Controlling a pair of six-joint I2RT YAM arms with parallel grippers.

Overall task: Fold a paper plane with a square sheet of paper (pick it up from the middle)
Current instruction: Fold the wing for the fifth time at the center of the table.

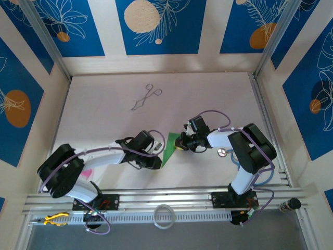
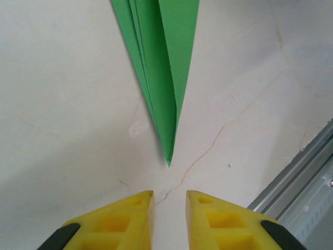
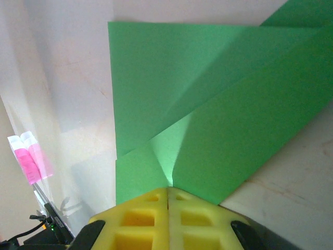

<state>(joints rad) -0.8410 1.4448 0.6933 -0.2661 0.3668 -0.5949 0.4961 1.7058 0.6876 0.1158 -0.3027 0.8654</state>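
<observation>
The bright green paper plane [image 1: 169, 151], a narrow folded dart, lies in the near middle of the table between my two grippers. In the left wrist view its layered body [image 2: 162, 67] runs down to a sharp tip just ahead of my left gripper [image 2: 169, 197]. That gripper's yellow fingers [image 2: 135, 213] stand a little apart with only bare table between them. My right gripper [image 3: 168, 190] is shut on the wide end of the green paper [image 3: 208, 104], with folded flaps spreading out from its tips. Seen from above, the left gripper [image 1: 156, 162] and right gripper [image 1: 179, 143] face each other across the paper.
Thin metal forceps [image 1: 145, 97] lie at the far middle of the table. A small pink item [image 1: 87, 172] sits by the left arm's base. An aluminium rail [image 2: 296, 177] runs along the near edge, with a white ring [image 1: 164, 215] and yellow-handled pliers [image 1: 54, 219] beyond it.
</observation>
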